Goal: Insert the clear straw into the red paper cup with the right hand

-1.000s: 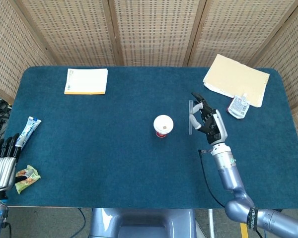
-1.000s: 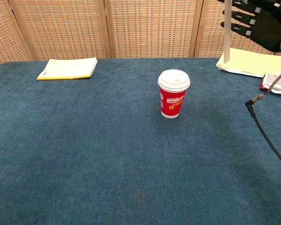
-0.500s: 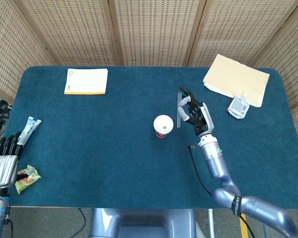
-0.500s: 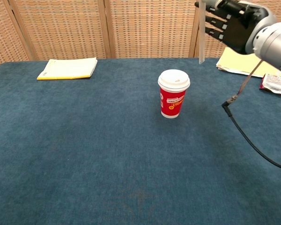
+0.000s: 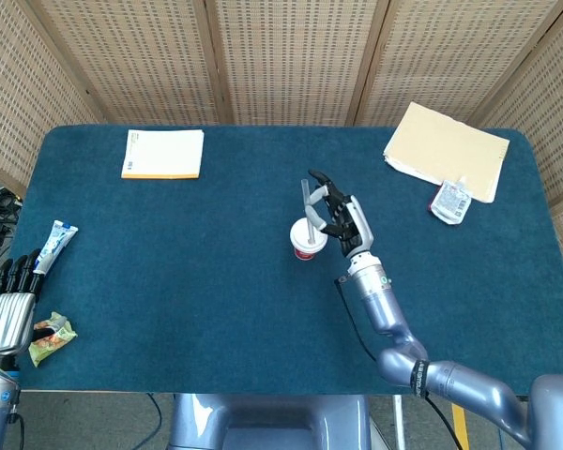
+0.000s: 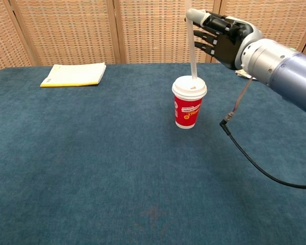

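The red paper cup (image 6: 187, 112) with a white lid (image 5: 306, 234) stands upright near the middle of the blue table. My right hand (image 6: 219, 37) (image 5: 339, 217) hovers above and just right of the cup, pinching the clear straw (image 6: 191, 48) (image 5: 306, 204). The straw hangs nearly upright, its lower end at the top of the lid. I cannot tell whether the tip is in the lid's hole. My left hand (image 5: 7, 305) rests off the table's near left corner, fingers straight and holding nothing.
A yellow-edged notebook (image 5: 163, 153) lies at the back left. A tan folder (image 5: 448, 149) and a small packet (image 5: 449, 201) sit at the back right. A tube (image 5: 53, 247) and a green wrapper (image 5: 51, 338) lie by the left edge. A black cable (image 6: 255, 161) trails from my right arm.
My right hand has carried the straw leftward from well right of the cup to directly over it, and lowered it so the straw's tip now meets the lid. The left hand stayed put.
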### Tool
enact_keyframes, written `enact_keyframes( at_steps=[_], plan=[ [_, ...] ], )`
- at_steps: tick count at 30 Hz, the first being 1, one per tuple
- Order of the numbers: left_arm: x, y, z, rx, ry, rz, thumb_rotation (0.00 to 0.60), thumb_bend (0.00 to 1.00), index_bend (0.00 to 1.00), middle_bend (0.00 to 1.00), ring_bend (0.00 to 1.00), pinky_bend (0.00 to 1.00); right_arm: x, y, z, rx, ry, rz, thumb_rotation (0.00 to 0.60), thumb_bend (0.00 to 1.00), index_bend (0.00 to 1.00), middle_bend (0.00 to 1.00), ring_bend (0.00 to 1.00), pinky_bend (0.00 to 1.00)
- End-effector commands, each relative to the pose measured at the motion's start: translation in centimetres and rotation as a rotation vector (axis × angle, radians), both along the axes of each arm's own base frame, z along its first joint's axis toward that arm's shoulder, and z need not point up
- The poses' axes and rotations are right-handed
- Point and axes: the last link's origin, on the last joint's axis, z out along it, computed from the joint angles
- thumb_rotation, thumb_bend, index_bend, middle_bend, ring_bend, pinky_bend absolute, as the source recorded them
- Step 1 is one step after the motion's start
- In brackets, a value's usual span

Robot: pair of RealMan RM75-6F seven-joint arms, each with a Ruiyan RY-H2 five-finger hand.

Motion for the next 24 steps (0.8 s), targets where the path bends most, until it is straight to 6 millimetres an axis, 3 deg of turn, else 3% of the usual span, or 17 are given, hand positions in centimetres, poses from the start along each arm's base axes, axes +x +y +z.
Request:
enact_keyframes(
  at_steps=[1, 11, 24],
  plan=[
    [-0.1, 0.1, 0.0, -0.002, -0.001, 0.005, 0.6, 0.05, 0.0, 0.0, 0.0, 0.0, 0.3, -0.4, -0.4, 0.009, 0.006, -0.002, 0.6, 0.58, 0.64, 0.21, 0.0, 0.0],
    [-0.3, 0.4, -0.2, -0.014, -0.002, 0.014, 0.6, 0.05, 0.0, 0.0, 0.0, 0.0, -0.6, -1.6, -0.8, 0.006, 0.01, -0.035, 0.6, 0.58, 0.64, 0.21, 0.0, 0.0],
    [-0.3, 0.6, -0.3, -0.017, 0.002, 0.026, 0.6, 0.05, 0.0, 0.0, 0.0, 0.0, -0.4, -1.5, -1.3, 0.019, 0.004, -0.031, 0.6, 0.58, 0.64, 0.21, 0.0, 0.0]
  ],
)
